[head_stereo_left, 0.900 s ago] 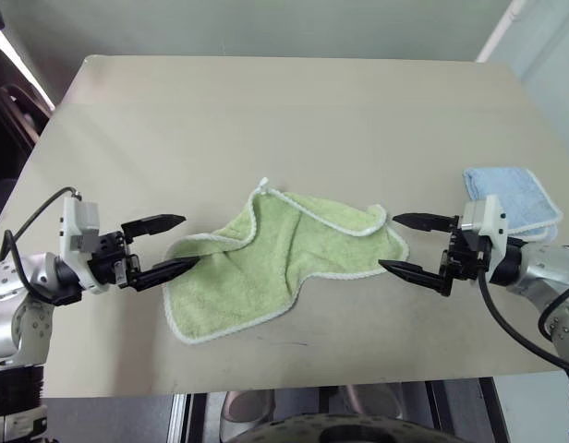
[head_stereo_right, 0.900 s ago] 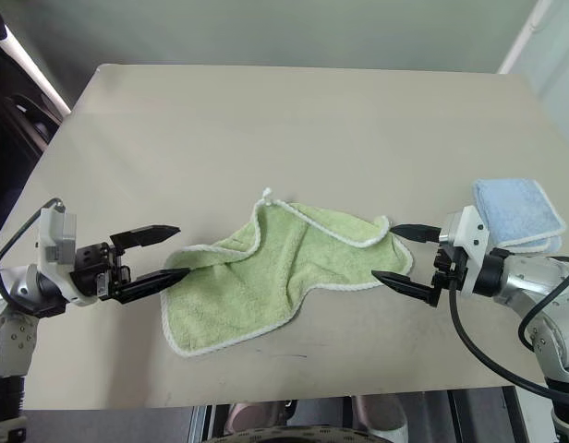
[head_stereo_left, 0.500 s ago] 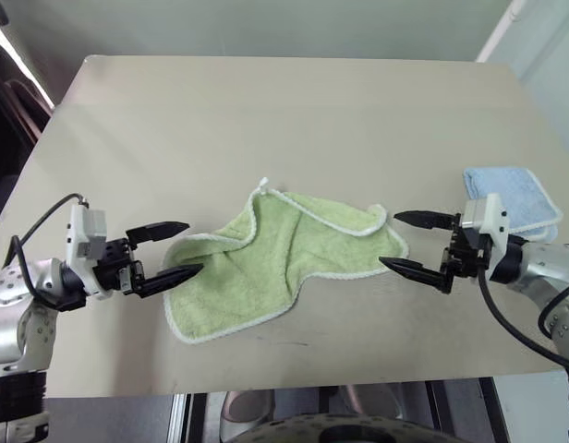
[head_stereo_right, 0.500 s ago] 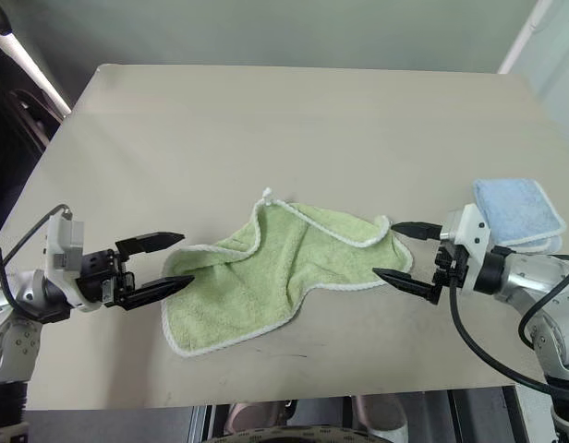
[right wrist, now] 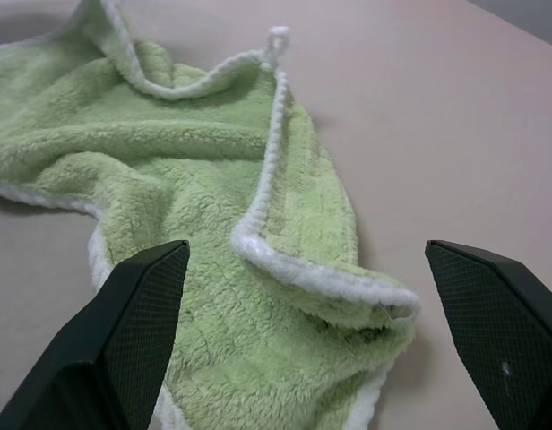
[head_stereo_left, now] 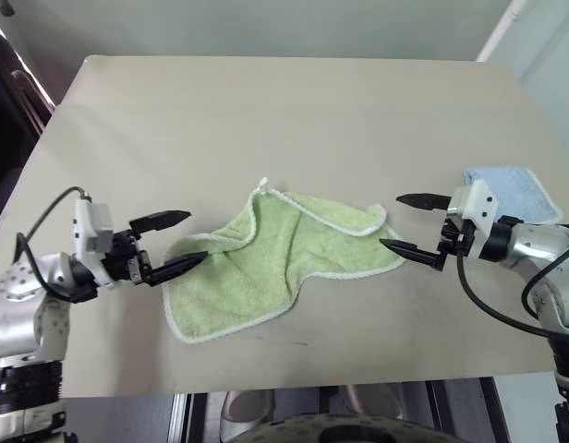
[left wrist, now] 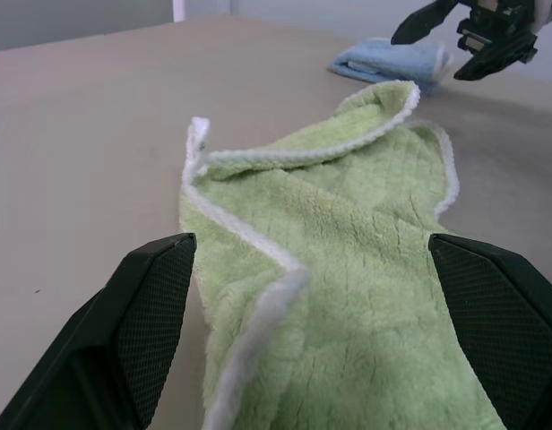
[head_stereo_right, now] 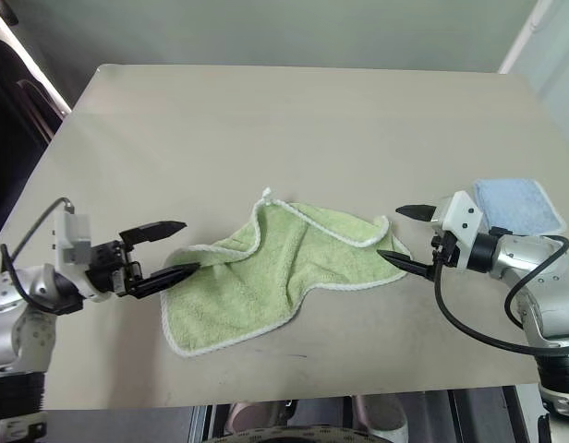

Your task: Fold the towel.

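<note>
- Lying crumpled near the front middle of the table (head_stereo_left: 294, 111), the towel (head_stereo_left: 280, 263) runs its long axis across the robot's view, from the left gripper's side to the right gripper's side.
- The towel's lower left portion spreads widest toward the near table edge; the right portion narrows toward a rounded corner beside the right gripper.
- The white edging (head_stereo_left: 252, 226) traces a fold: the upper left part of the towel is turned over onto itself, forming a raised ridge.
- The small white loop tag (head_stereo_left: 262, 183) sits at the far corner, pointing away from the robot.
- The left gripper (head_stereo_left: 169, 245) is level, aimed at the towel's left edge, with its fingers spread wide; the lower fingertip is at the folded left corner, and whether it touches cannot be told.
- The right gripper (head_stereo_left: 406, 224) aims at the towel's right corner, fingers spread wide; the lower fingertip lies just beside the edging, and nothing is pinched.
- The pale blue cloth (head_stereo_left: 515, 189) lies folded at the right table edge, behind the right gripper and apart from the towel.
</note>
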`<state>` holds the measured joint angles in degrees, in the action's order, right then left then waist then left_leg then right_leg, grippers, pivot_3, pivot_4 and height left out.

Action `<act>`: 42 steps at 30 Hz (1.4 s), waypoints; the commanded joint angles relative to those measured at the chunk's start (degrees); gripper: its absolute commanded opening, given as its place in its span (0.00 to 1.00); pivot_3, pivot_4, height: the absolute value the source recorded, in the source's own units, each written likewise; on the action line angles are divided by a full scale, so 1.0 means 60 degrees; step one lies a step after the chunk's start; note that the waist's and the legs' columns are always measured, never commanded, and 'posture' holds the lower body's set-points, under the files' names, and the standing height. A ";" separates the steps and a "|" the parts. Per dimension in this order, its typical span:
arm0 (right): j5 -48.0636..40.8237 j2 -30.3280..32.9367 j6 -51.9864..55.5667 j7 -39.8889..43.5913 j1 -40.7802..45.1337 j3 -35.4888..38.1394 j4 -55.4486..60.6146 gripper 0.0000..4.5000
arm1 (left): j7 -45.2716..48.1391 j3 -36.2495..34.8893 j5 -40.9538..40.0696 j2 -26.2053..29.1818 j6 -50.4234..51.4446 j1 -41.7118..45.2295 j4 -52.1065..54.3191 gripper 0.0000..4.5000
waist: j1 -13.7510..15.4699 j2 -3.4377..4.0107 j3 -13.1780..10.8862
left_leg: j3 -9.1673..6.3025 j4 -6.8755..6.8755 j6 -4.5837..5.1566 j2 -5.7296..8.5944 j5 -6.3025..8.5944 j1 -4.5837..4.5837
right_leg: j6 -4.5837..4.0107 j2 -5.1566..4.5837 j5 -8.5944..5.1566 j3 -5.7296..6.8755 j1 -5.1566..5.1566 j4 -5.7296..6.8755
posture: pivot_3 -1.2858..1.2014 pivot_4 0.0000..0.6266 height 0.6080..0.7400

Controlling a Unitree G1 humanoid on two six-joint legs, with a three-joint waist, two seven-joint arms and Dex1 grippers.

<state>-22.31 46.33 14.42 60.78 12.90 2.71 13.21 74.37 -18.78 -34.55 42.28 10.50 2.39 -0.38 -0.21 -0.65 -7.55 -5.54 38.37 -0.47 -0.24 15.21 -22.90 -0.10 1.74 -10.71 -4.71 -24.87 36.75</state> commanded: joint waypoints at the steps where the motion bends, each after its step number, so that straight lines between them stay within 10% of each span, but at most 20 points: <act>1: 0.0673 0.0310 -0.1050 0.0582 0.0526 -0.0331 -0.0334 0.99 | 0.0003 -0.0156 0.0036 0.0048 -0.0313 -0.0052 0.0018 1.00 | -0.0001 -0.0001 0.0000 | -0.0001 0.0000 0.0000 0.0000 0.0000 0.0000 | 0.0001 0.0000 0.0000 0.0000 0.0001 0.0000 | 0.52 0.24 1.00; 32: 0.3748 -0.0339 -0.7113 0.2011 0.3896 -0.2899 -0.4040 0.99 | -0.0071 -0.0371 0.0146 0.0033 -0.0956 -0.0929 0.0208 1.00 | -0.0030 0.0005 -0.0003 | 0.0001 0.0005 0.0009 -0.0018 -0.0003 0.0009 | -0.0029 0.0000 0.0043 0.0011 -0.0007 0.0005 | 0.52 0.24 1.00; 38: 0.3887 -0.0479 -0.7281 0.1881 0.4009 -0.2927 -0.4266 0.63 | -0.0145 -0.0392 0.0117 0.0070 -0.0978 -0.0879 0.0202 1.00 | -0.0029 0.0005 -0.0003 | 0.0002 0.0005 0.0008 -0.0018 -0.0003 0.0007 | -0.0030 0.0000 0.0043 0.0012 -0.0006 0.0003 | 0.52 0.24 1.00; 42: 0.4088 -0.0635 -0.7483 0.1731 0.4111 -0.2987 -0.4489 0.63 | -0.0190 -0.0459 0.0139 0.0150 -0.1016 -0.0771 0.0126 1.00 | -0.0036 0.0005 -0.0003 | 0.0002 0.0004 0.0008 -0.0022 -0.0003 0.0008 | -0.0035 0.0000 0.0045 0.0013 -0.0008 0.0005 | 0.52 0.24 1.00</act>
<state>1.96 42.52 -29.19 72.14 36.19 -15.38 -13.75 73.43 -19.54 -33.21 42.19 5.22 -2.72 -0.41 -0.43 -0.62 -7.57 -5.53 38.39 -0.43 -0.38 15.19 -22.85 -0.32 1.74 -10.44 -4.63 -24.92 36.79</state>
